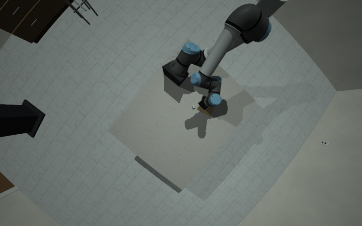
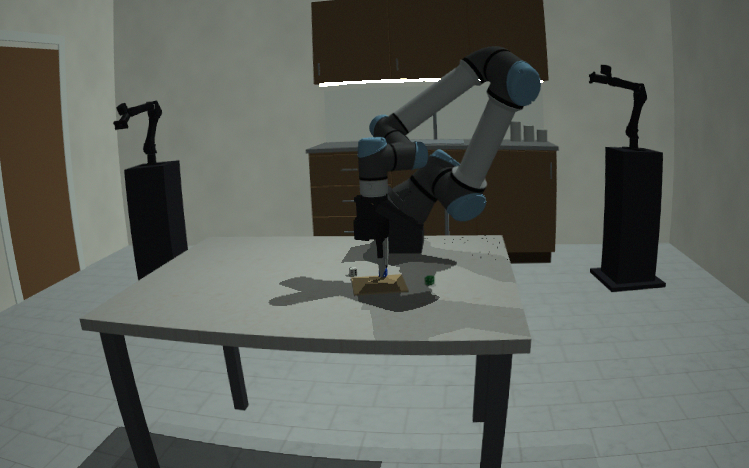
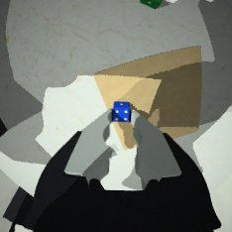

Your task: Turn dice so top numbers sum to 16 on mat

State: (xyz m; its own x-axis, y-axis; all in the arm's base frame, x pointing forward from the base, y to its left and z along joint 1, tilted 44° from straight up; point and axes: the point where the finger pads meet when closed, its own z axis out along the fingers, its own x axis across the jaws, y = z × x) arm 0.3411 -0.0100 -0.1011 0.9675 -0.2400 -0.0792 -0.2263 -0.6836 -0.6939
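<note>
My gripper (image 2: 383,275) (image 3: 121,109) is shut on the blue die (image 2: 386,271) (image 3: 121,111). It holds the die low over the tan mat (image 1: 206,111) (image 2: 359,288) (image 3: 183,89); I cannot tell whether the die touches it. In the wrist view one die face shows several pips and a narrower face shows one. The white die (image 1: 193,107) (image 2: 353,271) sits on the table just off the mat. The green die (image 2: 429,280) (image 3: 151,3) sits on the table on the mat's other side; the top view does not show it. The pips of both are too small to read.
The light table (image 1: 153,126) (image 2: 219,302) carries the arm's base (image 1: 175,71) (image 2: 406,235) behind the mat. Shadows of the arm fall across the mat and the table around it. Two black pedestals (image 2: 155,215) (image 2: 632,215) with small arms stand beyond the table.
</note>
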